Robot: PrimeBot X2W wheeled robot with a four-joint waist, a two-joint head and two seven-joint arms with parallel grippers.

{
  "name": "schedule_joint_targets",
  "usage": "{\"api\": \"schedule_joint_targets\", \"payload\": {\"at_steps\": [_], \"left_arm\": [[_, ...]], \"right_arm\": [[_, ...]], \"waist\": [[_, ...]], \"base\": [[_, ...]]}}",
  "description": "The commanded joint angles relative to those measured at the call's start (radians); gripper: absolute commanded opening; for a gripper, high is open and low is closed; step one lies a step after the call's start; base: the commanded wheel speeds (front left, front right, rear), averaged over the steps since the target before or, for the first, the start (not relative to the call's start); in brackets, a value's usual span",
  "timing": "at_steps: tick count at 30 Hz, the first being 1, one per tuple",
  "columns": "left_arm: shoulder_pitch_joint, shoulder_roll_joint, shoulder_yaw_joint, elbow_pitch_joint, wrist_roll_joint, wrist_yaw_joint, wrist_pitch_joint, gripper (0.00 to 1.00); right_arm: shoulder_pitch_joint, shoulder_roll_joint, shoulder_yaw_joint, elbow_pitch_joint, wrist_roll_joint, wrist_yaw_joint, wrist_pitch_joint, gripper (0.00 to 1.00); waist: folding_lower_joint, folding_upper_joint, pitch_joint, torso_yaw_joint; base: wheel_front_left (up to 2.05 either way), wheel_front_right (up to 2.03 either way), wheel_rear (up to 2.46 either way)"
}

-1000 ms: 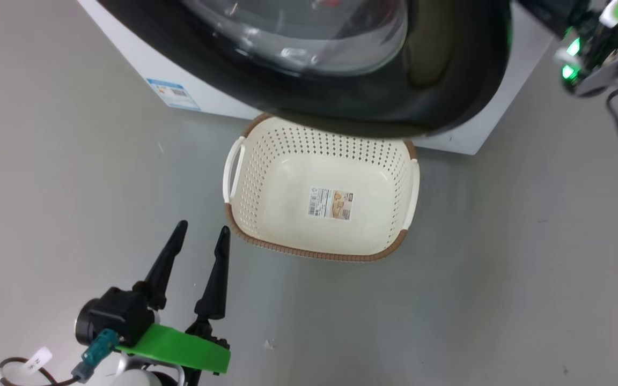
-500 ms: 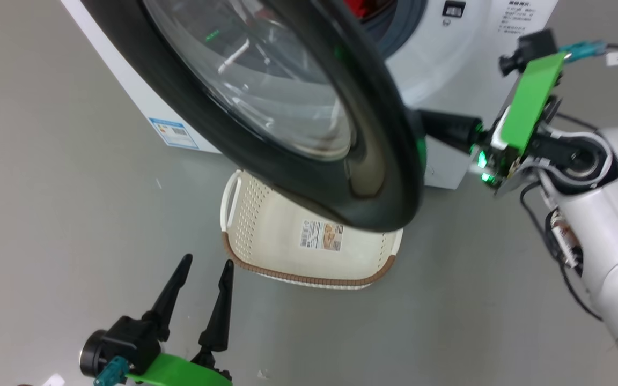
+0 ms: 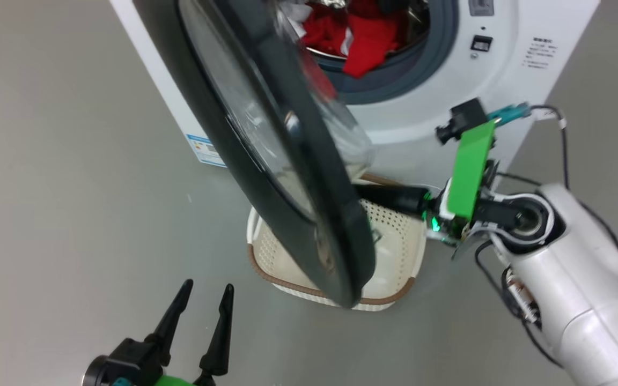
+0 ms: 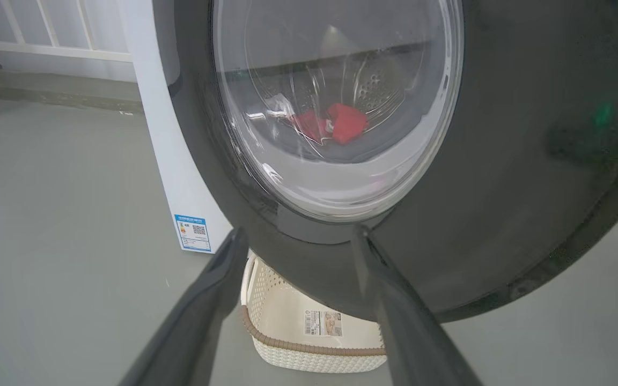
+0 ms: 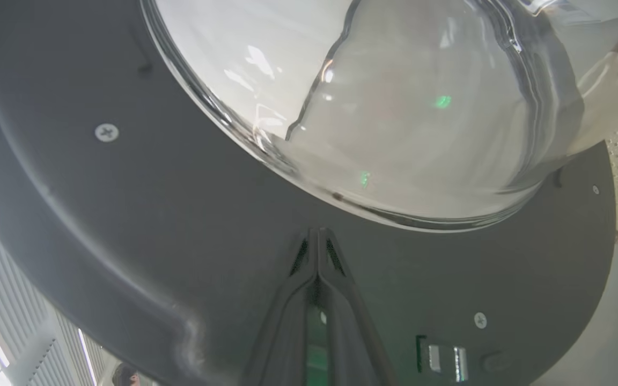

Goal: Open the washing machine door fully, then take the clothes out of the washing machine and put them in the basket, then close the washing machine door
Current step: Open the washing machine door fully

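Washing machine (image 3: pixel 421 120) with blue label (image 3: pixel 204 150)

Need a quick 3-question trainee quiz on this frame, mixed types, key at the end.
1. True or false: the clothes already lie in the basket.
2. The right gripper, fingers together, points at: A) the inner face of the washing machine door; B) the basket; C) the clothes.
3. Fill in: the left gripper hangs with its jaws ____.
Key: 1 false, they are inside the washing machine; 2 A; 3 open.
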Motion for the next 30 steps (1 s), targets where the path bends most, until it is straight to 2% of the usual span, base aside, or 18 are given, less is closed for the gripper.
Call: {"api": "schedule_joint_targets", "payload": {"at_steps": [1, 17, 26, 30], "left_arm": [[0.004, 0.013, 0.033, -0.025, 0.001, 0.01, -0.012, 1.0], [0.059, 0.013, 0.061, -0.03, 0.007, 0.028, -0.012, 1.0], [0.077, 0.013, 0.077, -0.038, 0.013, 0.031, -0.012, 1.0], [0.076, 0.013, 0.081, -0.039, 0.013, 0.031, -0.012, 1.0]], "right_arm": [[0.019, 0.03, 0.02, -0.039, -0.01, 0.005, 0.012, 0.0], [0.125, 0.086, 0.055, -0.098, -0.005, 0.005, 0.002, 0.0], [0.141, 0.098, 0.089, -0.112, 0.001, 0.005, -0.047, 0.0], [0.136, 0.099, 0.137, -0.127, 0.029, 0.005, -0.075, 0.0]], "waist": [[0.0, 0.0, -0.024, 0.029], [0.0, 0.0, -0.096, 0.146], [0.0, 0.0, -0.115, 0.176], [0.0, 0.0, -0.116, 0.189]], "base": [[0.0, 0.0, 0.0], [0.0, 0.0, 0.0], [0.0, 0.0, 0.0], [0.0, 0.0, 0.0]]}}
